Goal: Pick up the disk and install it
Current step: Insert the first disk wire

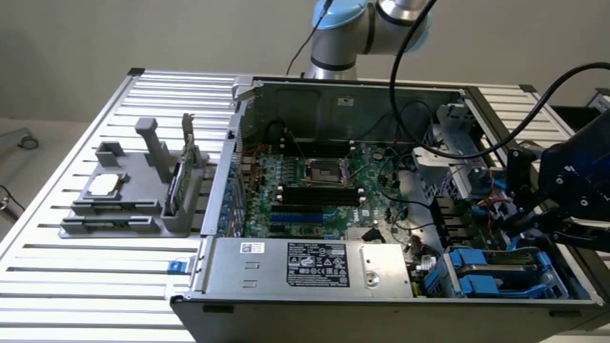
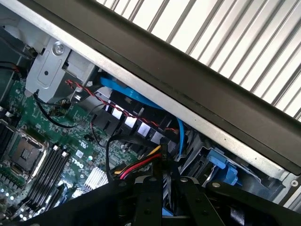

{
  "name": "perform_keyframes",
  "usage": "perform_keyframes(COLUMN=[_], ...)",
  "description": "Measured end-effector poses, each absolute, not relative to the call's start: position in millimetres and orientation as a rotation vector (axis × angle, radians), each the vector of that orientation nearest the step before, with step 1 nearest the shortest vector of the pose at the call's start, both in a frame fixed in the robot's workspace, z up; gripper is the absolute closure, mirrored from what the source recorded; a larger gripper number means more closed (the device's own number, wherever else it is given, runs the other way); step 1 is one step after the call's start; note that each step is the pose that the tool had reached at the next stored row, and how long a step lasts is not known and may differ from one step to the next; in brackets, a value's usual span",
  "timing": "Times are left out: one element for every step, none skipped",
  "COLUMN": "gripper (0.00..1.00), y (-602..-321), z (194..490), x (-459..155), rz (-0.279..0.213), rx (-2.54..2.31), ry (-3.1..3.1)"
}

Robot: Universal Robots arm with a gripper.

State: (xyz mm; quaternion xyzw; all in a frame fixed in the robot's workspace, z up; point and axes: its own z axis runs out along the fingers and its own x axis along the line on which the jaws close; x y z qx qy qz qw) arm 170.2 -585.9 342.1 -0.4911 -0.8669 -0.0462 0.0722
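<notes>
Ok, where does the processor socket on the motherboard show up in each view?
Exterior view: the processor socket sits in the middle of the green board, next to the black memory slots.
Wrist view: the socket lies on the same board, right beside those slots.
Shared landmark: the black memory slots.

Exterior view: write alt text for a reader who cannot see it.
A black gripper hangs near blue drive carriers in an open computer case on a slatted table. A grey fixture with a processor chip stands beside it.
</notes>
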Motion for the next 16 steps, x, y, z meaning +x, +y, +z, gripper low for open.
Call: perform_keyframes(gripper=[0.84,0.84,0.84,0.84,0.84,0.84,0.84,0.84,0.84,0.84,0.84,0.84,0.84,0.84,0.84,0.84], y=[-586.0,-586.1,-586.1,-586.2,-586.3,-586.4,-586.5,-586.5,-586.6,-586.7,-586.7,-586.8,-586.8,-586.8,-586.8,-586.8], z=[342.2,342.3,342.4,342.5,342.5,342.6,342.6,342.6,342.7,342.7,342.7,342.7,342.7,342.7,342.8,342.7], x=[170.0,169.8,169.7,169.5,169.3,169.2,169.0,168.9,168.8,168.6,168.4,168.1,167.6,166.5,165.3,164.3], rz=[-0.139,-0.138,-0.138,-0.138,-0.138,-0.138,-0.138,-0.138,-0.138,-0.138,-0.137,-0.137,-0.137,-0.136,-0.135,-0.134], rx=[-1.478,-1.48,-1.482,-1.484,-1.486,-1.488,-1.491,-1.493,-1.495,-1.498,-1.5,-1.501,-1.502,-1.503,-1.503,-1.505], ry=[-2.603,-2.602,-2.6,-2.599,-2.597,-2.595,-2.593,-2.592,-2.59,-2.588,-2.586,-2.585,-2.584,-2.584,-2.584,-2.584])
